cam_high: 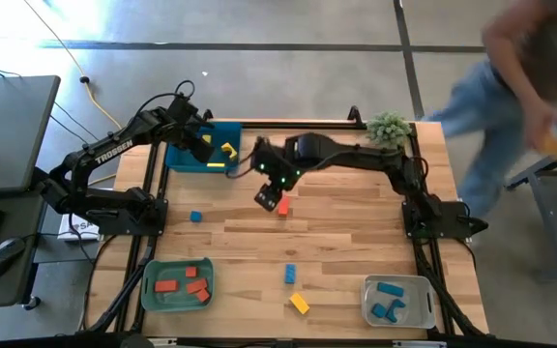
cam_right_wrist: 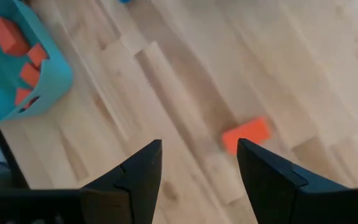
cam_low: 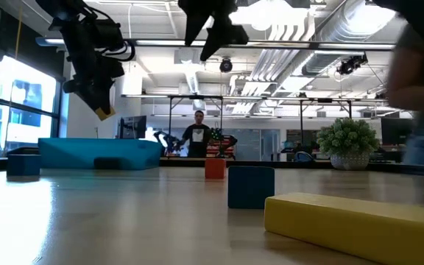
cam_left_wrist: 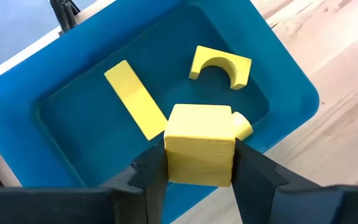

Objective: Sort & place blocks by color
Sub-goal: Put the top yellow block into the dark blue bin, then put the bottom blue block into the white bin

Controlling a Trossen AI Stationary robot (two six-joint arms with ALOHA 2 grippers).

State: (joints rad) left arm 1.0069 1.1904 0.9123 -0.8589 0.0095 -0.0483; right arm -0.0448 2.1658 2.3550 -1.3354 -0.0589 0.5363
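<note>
**Yellow cube over blue tray, red block next**

I've got the left gripper (cam_left_wrist: 199,177) clamped on a yellow cube (cam_left_wrist: 200,144), hanging above the blue tray (cam_high: 184,158) at the table's far edge. In that tray already: a yellow flat bar (cam_left_wrist: 135,98), a yellow arch (cam_left_wrist: 221,65) and a small rounded yellow piece (cam_left_wrist: 242,126) just beside the cube. Right gripper (cam_right_wrist: 199,163) has fingers about half open w/ nothing between them, poised above a red-orange block (cam_right_wrist: 246,134) near mid-table, just toward the middle from the blue tray.

Risks as I judge them:
- Dropping from this height, the cube may bounce off the arch or the rounded piece and hop over the tray wall — lower first.
- Both arms sit close near the blue tray's inner corner; a fast lift on my left could clip the right wrist.
- The red block lies off-centre to the right fingers, so closing now would catch only air.

Room: open wood toward the near edge from the blue tray, w/ loose blue blocks (cam_high: 289,274) and a yellow bar (cam_high: 300,304) there. Teal tray w/ reds (cam_high: 153,274) and grey tray w/ blues (cam_high: 369,286) at the near corners. A person (cam_high: 511,87) stands off the far right corner — I'd keep swings short on that side.
</note>
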